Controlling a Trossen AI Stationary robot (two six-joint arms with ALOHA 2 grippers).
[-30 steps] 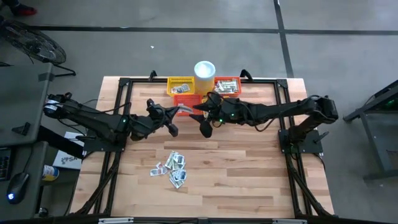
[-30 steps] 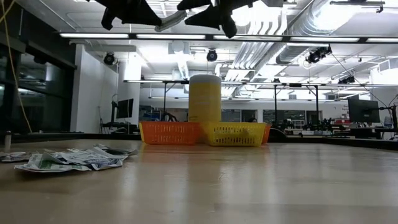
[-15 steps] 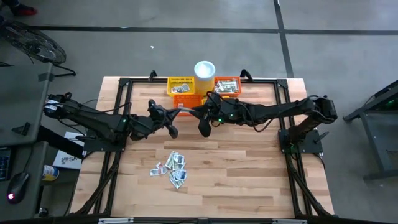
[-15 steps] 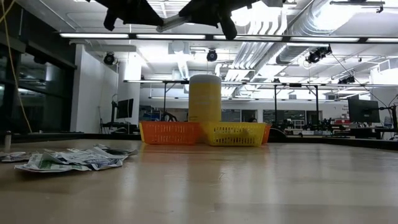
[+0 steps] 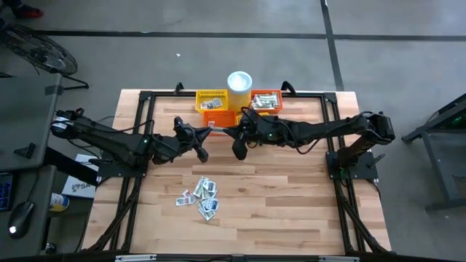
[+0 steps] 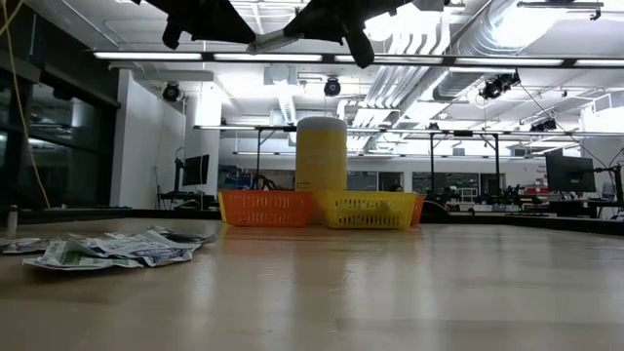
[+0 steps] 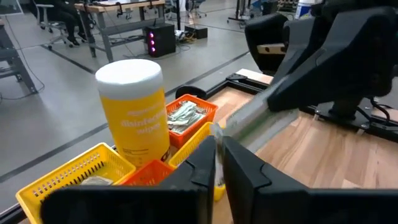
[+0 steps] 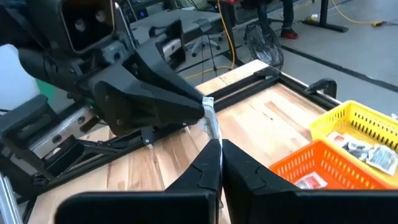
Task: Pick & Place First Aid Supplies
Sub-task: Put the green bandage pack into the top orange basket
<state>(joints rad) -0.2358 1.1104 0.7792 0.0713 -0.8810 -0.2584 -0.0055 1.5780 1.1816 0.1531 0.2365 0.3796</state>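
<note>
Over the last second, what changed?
The right gripper shut on the far end of the packet the left one holds above the table; both now pinch it, a handover in progress. The pile of packets, the baskets and the cup stayed put.

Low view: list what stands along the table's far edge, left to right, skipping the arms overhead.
Orange basket → yellow canister, standing behind where the two baskets meet → yellow basket.
</note>
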